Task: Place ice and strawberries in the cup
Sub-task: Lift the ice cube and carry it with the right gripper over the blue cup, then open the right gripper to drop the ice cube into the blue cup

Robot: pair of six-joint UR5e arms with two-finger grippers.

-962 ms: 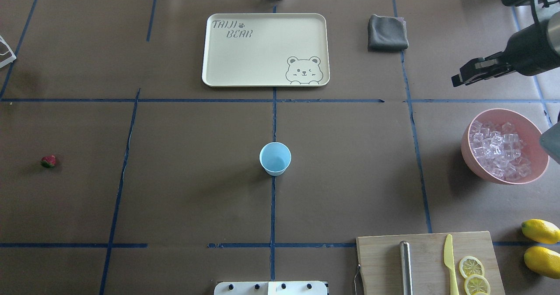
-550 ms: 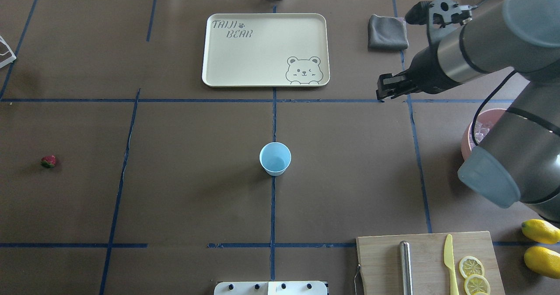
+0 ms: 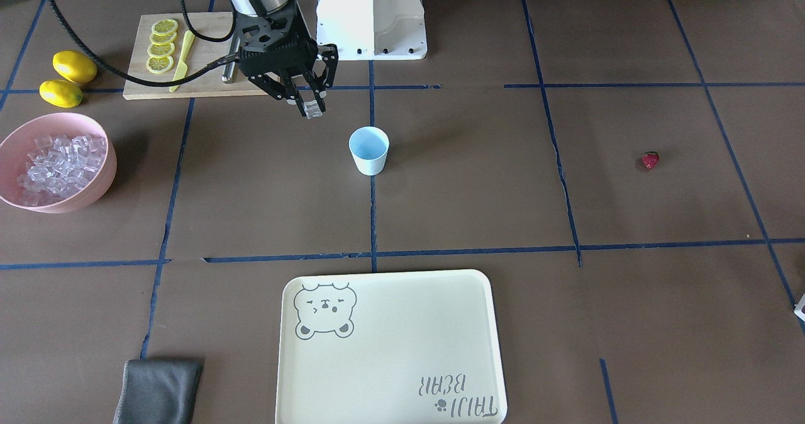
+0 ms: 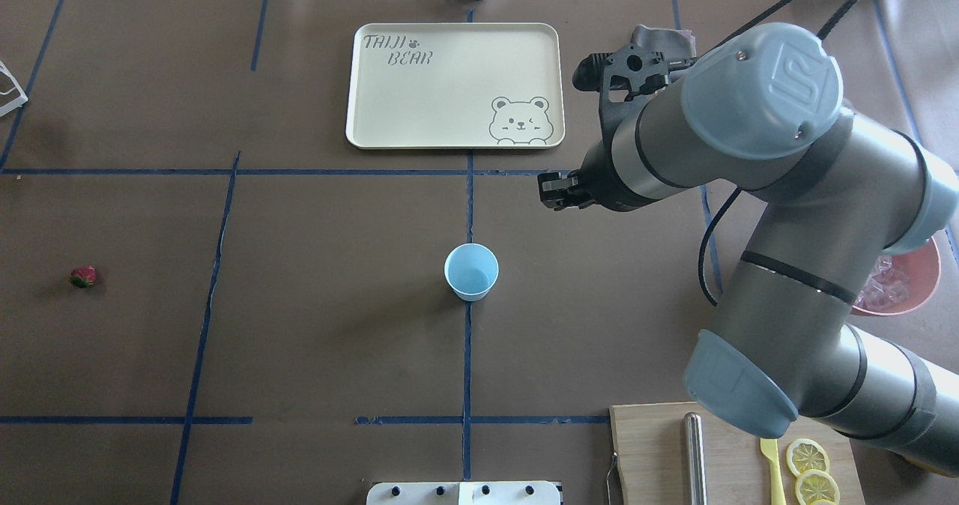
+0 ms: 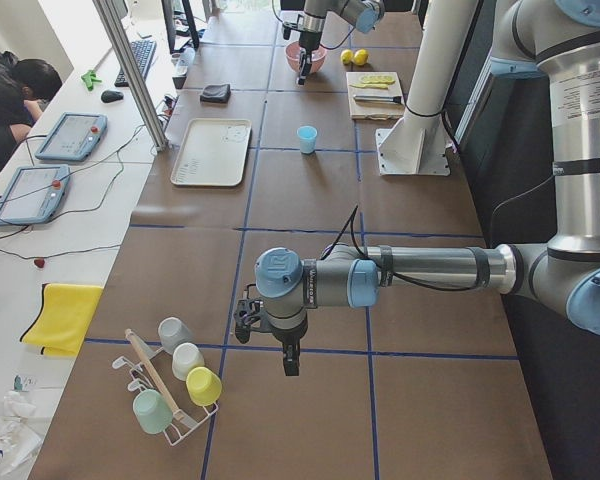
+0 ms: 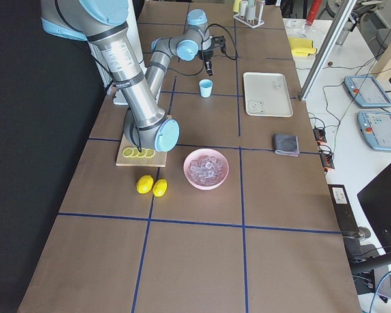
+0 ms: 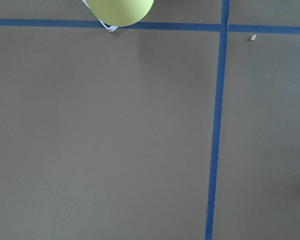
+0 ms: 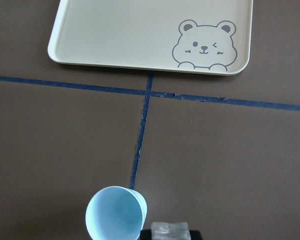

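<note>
The front view shows the right jaws closed on one ice cube (image 3: pixel 311 108), held above the tabletop (image 3: pixel 471 210) near the cup (image 3: pixel 369 150), on the side toward the bowl (image 3: pixel 108 160) of ice (image 3: pixel 56 160). In the overhead view the arm hides the cube. The right wrist view has it just beside the cup's rim. The cup stands upright on a tape line. The strawberry (image 3: pixel 650 160) lies well apart on the robot's left.

Only the left side view shows the left jaws, above the tabletop near a cup rack (image 5: pixel 170 385); I cannot tell if they are open.

Blue tape grids the brown tabletop. A tray (image 3: pixel 390 348), cloth (image 3: pixel 157 389), board (image 3: pixel 201 78) and lemons (image 3: pixel 74 65) sit around. A person (image 5: pixel 10 100) leans over a white bench with tablets (image 5: pixel 70 135).
</note>
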